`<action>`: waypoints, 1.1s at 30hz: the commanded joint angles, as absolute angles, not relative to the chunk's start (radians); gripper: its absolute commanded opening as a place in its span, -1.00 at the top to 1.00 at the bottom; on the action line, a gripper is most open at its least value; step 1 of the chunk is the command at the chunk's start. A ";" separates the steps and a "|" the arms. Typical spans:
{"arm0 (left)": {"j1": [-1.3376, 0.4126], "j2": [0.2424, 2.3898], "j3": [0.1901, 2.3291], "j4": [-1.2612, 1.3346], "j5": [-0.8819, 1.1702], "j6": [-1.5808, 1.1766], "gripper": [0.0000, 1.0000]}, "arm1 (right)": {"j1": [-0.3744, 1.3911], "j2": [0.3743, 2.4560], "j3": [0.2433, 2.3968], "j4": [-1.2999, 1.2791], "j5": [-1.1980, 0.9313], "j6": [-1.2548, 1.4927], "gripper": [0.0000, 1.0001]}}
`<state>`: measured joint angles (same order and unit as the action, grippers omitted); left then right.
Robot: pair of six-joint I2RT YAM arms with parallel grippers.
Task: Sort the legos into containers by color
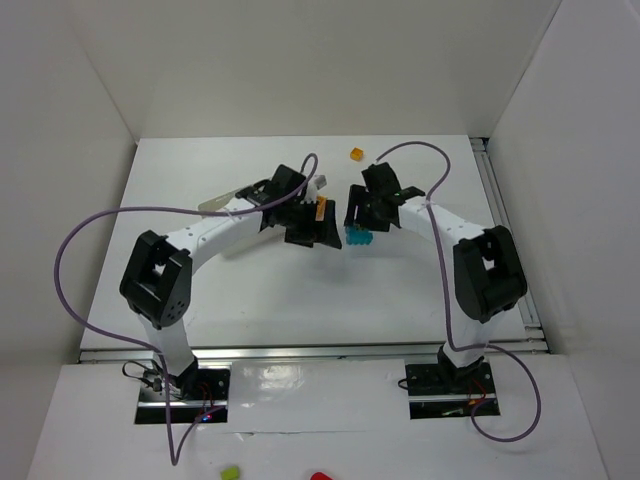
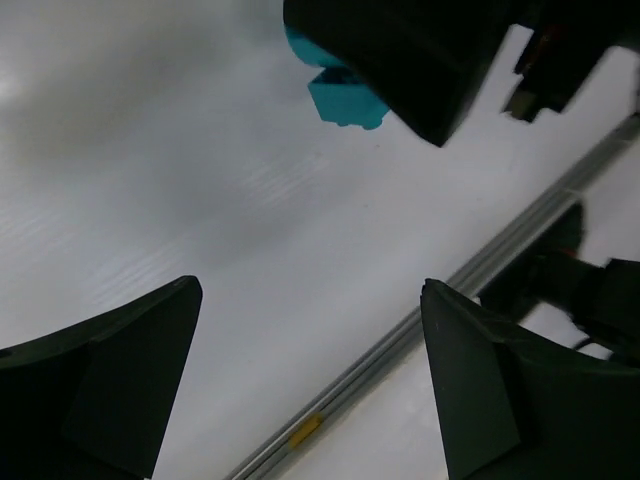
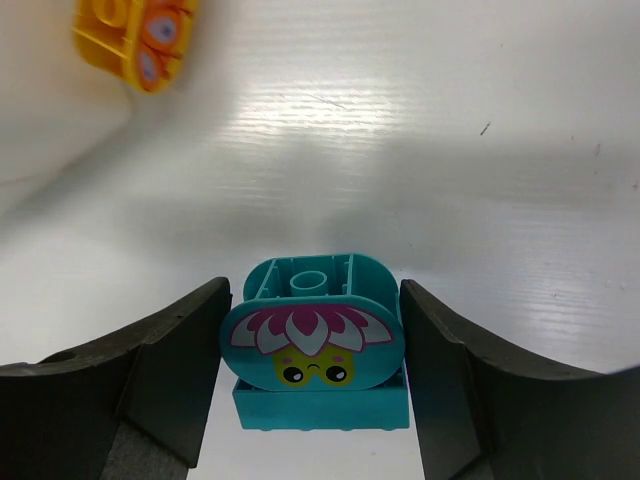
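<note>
A large cyan block with a printed flower face [image 3: 312, 345] sits between the fingers of my right gripper [image 3: 315, 288], which touch both of its sides. In the top view the block [image 1: 359, 239] is just below the right gripper [image 1: 357, 222] at the table's middle. It also shows in the left wrist view [image 2: 345, 98]. My left gripper [image 2: 310, 290] is open and empty, just left of the right one [image 1: 305, 232]. An orange brick [image 1: 321, 209] is by the left gripper and appears blurred in the right wrist view [image 3: 135, 40]. Another orange brick [image 1: 355, 154] lies at the back. A white tray is partly hidden by the left arm.
A pale flat object [image 1: 222, 202] lies behind the left arm. A metal rail [image 2: 400, 335] with a yellow tag [image 2: 303, 430] runs along the table's front edge. White walls enclose the table. A lime piece [image 1: 230, 472] and a red piece [image 1: 320, 477] lie in front of the bases.
</note>
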<state>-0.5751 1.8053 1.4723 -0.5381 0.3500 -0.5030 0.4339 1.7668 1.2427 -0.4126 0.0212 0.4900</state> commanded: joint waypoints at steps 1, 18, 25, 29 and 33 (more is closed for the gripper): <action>-0.563 1.703 1.262 -0.205 0.580 -0.725 -1.00 | 0.428 1.669 1.276 -0.411 -0.046 0.532 -0.15; -0.554 1.750 1.161 0.181 0.595 -0.991 -0.96 | 0.417 1.626 1.249 -0.391 -0.087 0.600 -0.15; -0.545 1.793 1.181 0.195 0.557 -1.003 -0.70 | 0.417 1.626 1.258 -0.411 -0.097 0.600 -0.15; -0.555 1.815 1.220 0.149 0.505 -0.953 -0.67 | 0.417 1.615 1.258 -0.411 -0.106 0.600 -0.15; -0.555 1.838 1.244 0.138 0.482 -0.930 -0.65 | 0.417 1.615 1.258 -0.411 -0.126 0.600 -0.15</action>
